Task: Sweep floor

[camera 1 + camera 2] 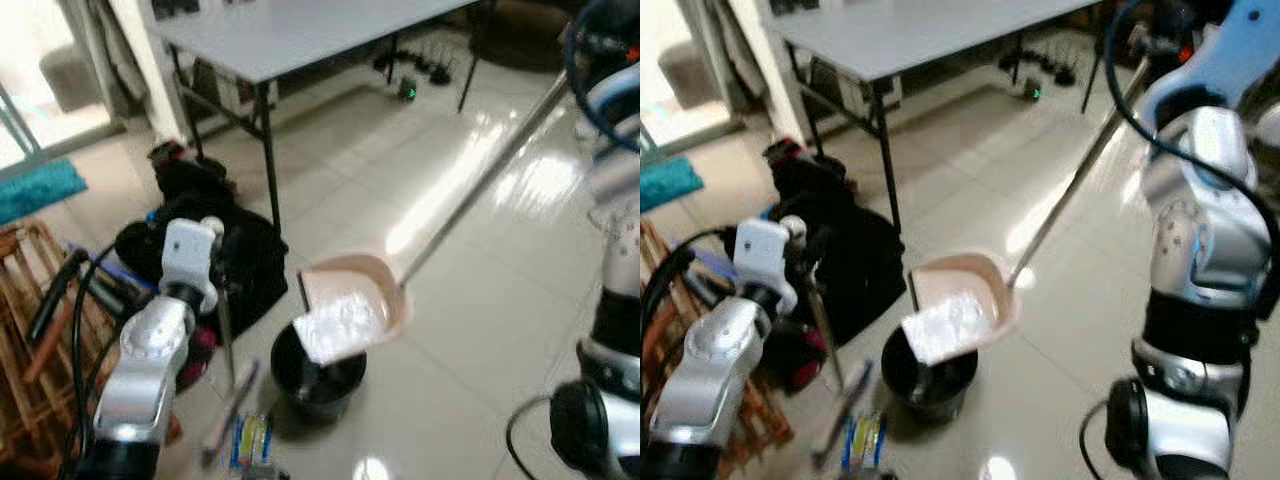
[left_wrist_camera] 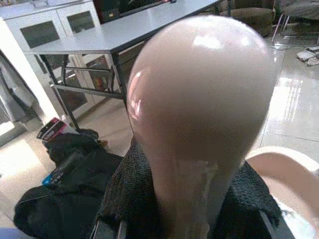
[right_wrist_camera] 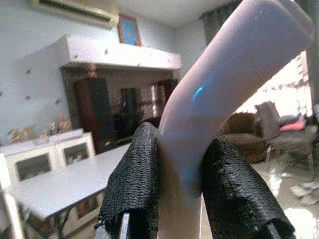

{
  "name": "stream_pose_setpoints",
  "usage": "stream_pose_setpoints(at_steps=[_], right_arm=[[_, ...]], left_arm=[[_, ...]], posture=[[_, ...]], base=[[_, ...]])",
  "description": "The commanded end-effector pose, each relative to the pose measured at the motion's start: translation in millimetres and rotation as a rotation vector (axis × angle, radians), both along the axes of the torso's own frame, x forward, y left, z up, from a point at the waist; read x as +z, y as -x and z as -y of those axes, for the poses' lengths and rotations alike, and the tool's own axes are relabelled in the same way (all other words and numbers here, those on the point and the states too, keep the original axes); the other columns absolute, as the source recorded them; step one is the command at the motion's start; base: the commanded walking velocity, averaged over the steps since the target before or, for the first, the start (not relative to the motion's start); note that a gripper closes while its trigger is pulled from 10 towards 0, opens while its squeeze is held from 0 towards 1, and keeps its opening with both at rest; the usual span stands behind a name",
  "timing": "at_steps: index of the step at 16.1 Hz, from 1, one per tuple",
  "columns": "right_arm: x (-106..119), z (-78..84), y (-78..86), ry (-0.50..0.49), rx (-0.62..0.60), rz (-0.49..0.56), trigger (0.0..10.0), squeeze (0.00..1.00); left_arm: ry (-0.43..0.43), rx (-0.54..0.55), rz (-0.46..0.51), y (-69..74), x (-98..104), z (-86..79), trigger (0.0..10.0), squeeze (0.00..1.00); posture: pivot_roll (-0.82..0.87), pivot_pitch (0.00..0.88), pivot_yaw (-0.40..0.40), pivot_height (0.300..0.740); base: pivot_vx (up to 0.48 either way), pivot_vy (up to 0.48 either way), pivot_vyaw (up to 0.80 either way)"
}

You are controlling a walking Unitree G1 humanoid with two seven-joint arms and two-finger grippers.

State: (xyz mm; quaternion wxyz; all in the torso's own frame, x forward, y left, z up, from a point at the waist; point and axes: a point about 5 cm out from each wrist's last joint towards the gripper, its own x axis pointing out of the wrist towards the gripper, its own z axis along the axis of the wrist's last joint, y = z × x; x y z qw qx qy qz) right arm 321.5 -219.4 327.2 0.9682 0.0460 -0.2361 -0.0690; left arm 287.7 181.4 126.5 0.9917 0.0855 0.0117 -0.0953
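At the centre of the head views a pale pink plastic dustpan (image 1: 352,300) with a long silver metal handle (image 1: 470,190) tilts over a round black bin (image 1: 318,380) standing on the glossy white tiled floor (image 1: 480,300). A crumpled white sheet of litter (image 1: 340,325) lies at the pan's lower lip, above the bin's mouth. The handle runs to the upper right, where the right hand (image 3: 182,169) is pinched around its pale curved grip. At lower left the left hand (image 2: 192,199) is pressed around the rounded pink top of a broom handle (image 2: 199,114), its thin shaft (image 1: 226,330) standing beside a heap of black bags (image 1: 215,250). A grey table (image 1: 300,35) fills the upper frame.
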Motion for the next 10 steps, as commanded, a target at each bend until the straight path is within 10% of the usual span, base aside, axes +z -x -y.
stream_pose_setpoints(at_steps=[1, 10], right_arm=[[9.8, -3.9, 3.7, 0.044, 0.0, 0.064, 10.0, 0.0], [-3.4, -27.9, -3.3, 0.098, -0.034, 0.152, 10.0, 0.0]], left_arm=[[-0.013, 0.016, 0.024, 1.0, 5.6, -4.3, 10.0, 0.0], [-0.044, 0.118, 0.006, 8.9, 2.8, -28.6, 10.0, 0.0]], posture=[[-0.04, 0.02, 0.003, 0.74], [-0.02, 0.007, -0.01, 0.74]], base=[[0.0, 0.0, 0.0], [0.0, 0.0, 0.0]])
